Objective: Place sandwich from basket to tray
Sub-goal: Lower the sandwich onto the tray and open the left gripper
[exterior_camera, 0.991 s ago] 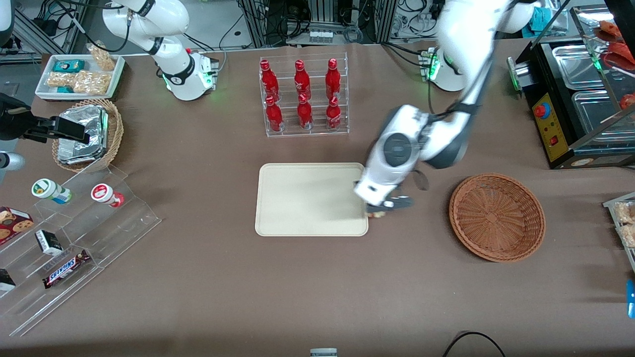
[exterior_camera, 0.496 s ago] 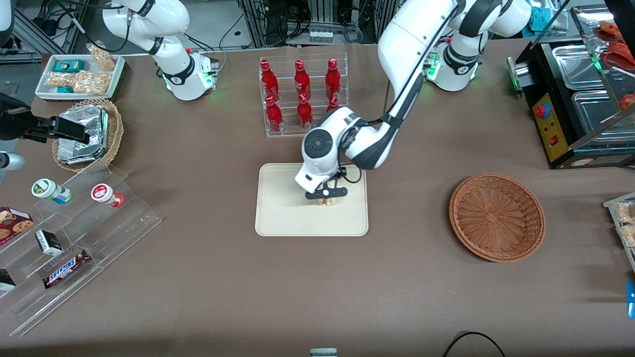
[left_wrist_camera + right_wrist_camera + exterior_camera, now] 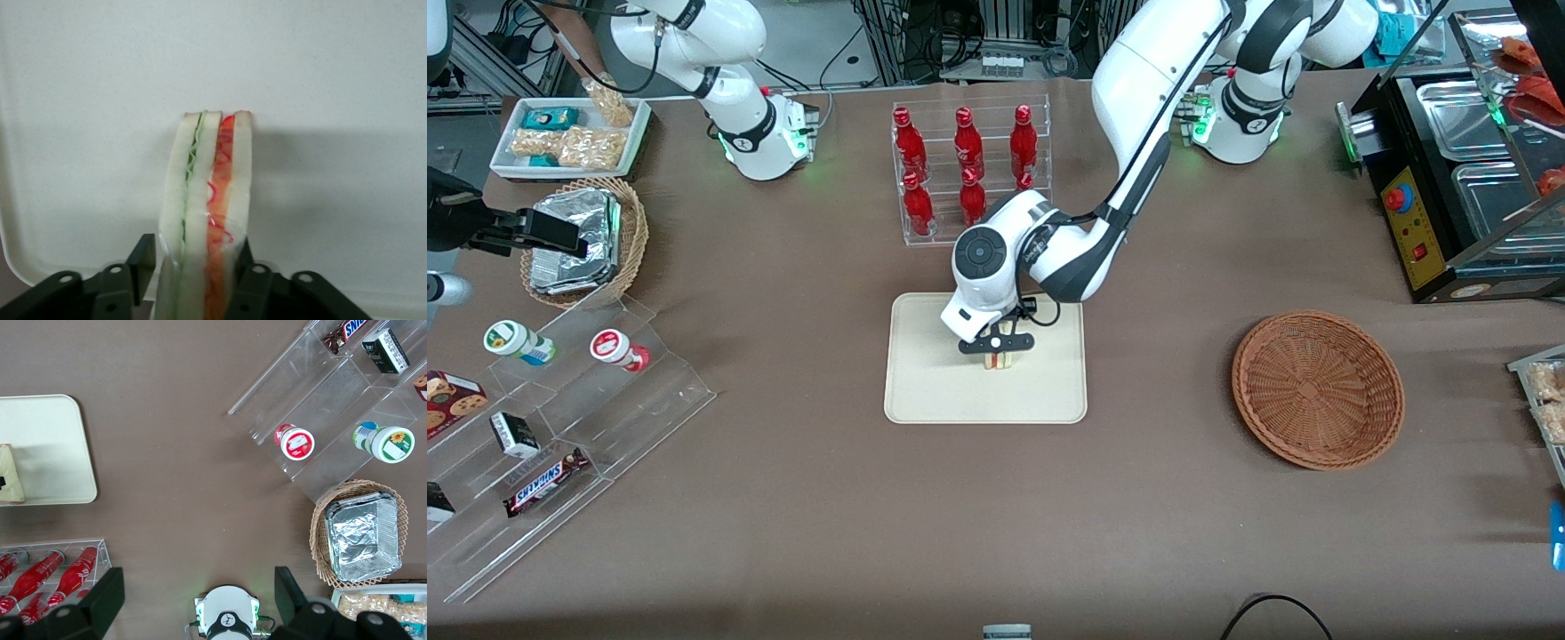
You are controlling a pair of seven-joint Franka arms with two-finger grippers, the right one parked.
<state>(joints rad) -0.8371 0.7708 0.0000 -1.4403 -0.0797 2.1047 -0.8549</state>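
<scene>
Pincer (image 3: pixel 996 343) letting go of sandwich (image 3: pixel 208 200) across its bread faces, over the middle of tray (image 3: pixel 925 391); wedge stands below the fingertips; likely light, soft, crushable, wrap slippery — gentle grip mid-faces; basket (image 3: pixel 1318 388) well apart, toward the working arm's end of the desk.

Landmark: flat cream-beige rectangular plastic tray (image 3: pixel 934 382), mid-table. Directly above it, the left arm's gripper (image 3: pixel 997 348), letting go of the small triangular clear-wrapped sandwich wedge (image 3: pixel 999 358), standing on the tray's middle. Farther from the front camera than the tray: clear acrylic rack of red bottles (image 3: pixel 971 171). Toward the working arm's end, well apart from the tray: wide shallow reddish-brown wicker basket (image 3: pixel 1318 388).
</scene>
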